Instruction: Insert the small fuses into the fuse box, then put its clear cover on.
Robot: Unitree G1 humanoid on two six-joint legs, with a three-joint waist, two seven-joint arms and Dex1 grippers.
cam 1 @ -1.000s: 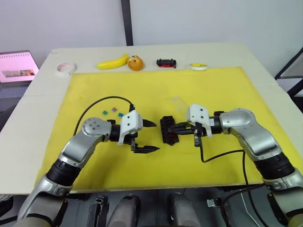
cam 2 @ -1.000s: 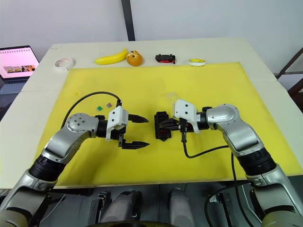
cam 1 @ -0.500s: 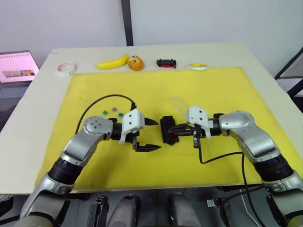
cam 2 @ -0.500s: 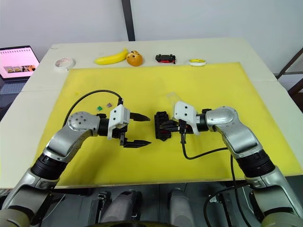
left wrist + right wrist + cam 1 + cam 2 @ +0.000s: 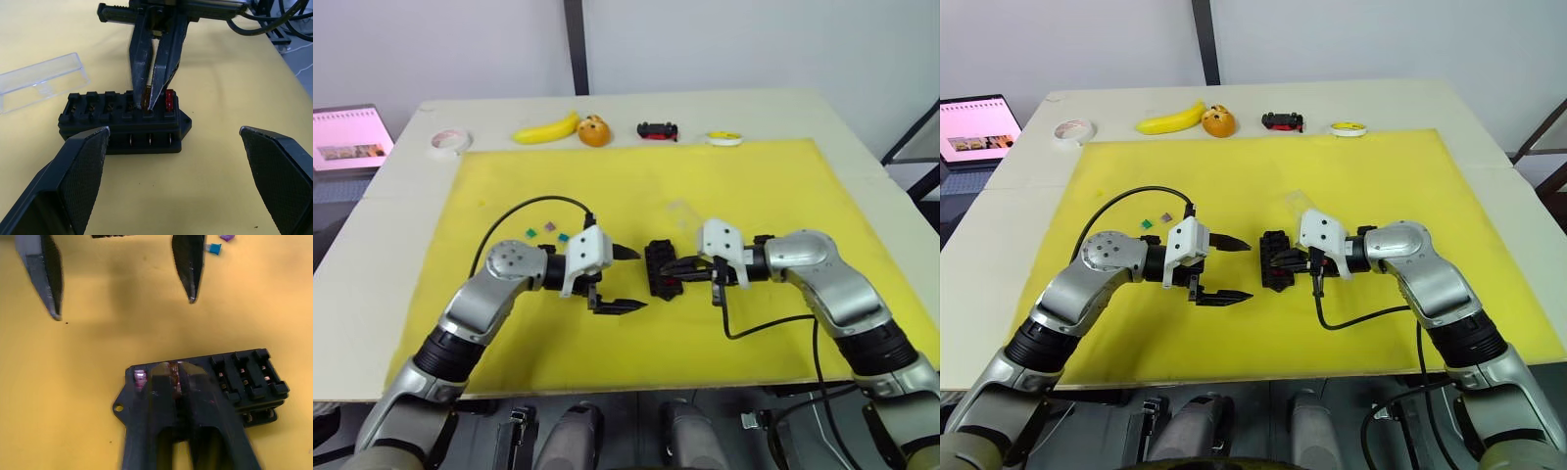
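Note:
The black fuse box (image 5: 659, 271) lies mid-mat, also seen close up (image 5: 122, 122). My right gripper (image 5: 670, 269) is over its near end, shut on an orange fuse (image 5: 145, 102) that stands at a slot. Beside it, a red fuse (image 5: 169, 99) sits in the end slot. To the left of the box my left gripper (image 5: 631, 279) hangs open and holds nothing. The clear cover (image 5: 683, 212) lies on the mat just behind the box (image 5: 41, 81). Loose small fuses, green (image 5: 529, 232), grey-purple (image 5: 548, 227) and teal (image 5: 563, 237), lie behind the left arm.
A yellow mat (image 5: 754, 186) covers the table. Along the back edge stand a tape roll (image 5: 449, 142), a banana (image 5: 548, 128), an orange fruit (image 5: 593, 130), a black-and-red toy car (image 5: 658, 129) and a yellow-white ring (image 5: 724, 138). A laptop (image 5: 347, 137) sits far left.
My left gripper has stayed still beside the fuse box. My right gripper has stayed at the box with the orange fuse.

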